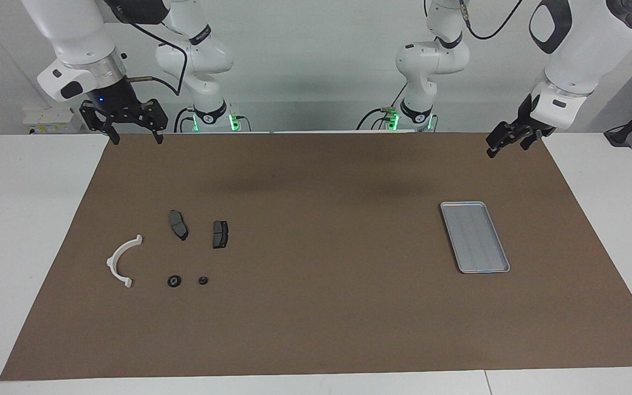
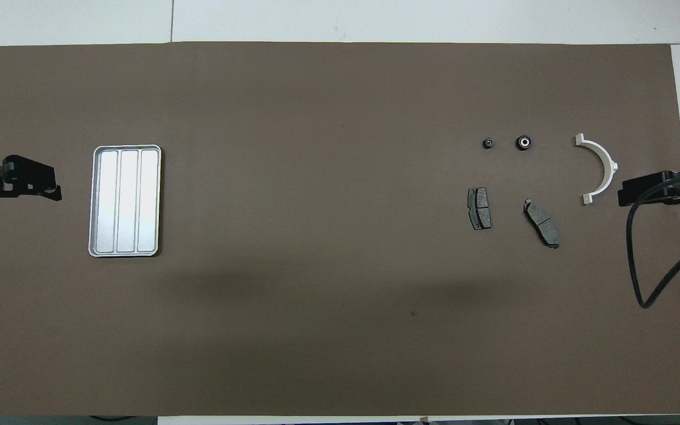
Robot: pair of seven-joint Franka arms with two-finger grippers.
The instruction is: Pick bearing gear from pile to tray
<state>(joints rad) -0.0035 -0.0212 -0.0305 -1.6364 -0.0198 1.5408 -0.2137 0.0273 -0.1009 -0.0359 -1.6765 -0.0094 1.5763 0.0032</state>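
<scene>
both arms wait high, nothing picked yet

the tabletop (image 1: pixel 316 329) is bare between the tray (image 1: pixel 474 237), lying empty under the left gripper (image 1: pixel 505 144), and the pile (image 1: pixel 170 249), set under the right gripper (image 1: pixel 135 130); both sets of fingers are spread open and empty. the small black round pieces (image 1: pixel 174 281) lie untouched, well apart from either.

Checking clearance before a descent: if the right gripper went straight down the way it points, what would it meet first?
Probably one of the parts in the pile. The open right gripper hangs high over the pile; the white curved plastic arc and dark grey brake pads lie roughly below, though depth is uncertain.
</scene>
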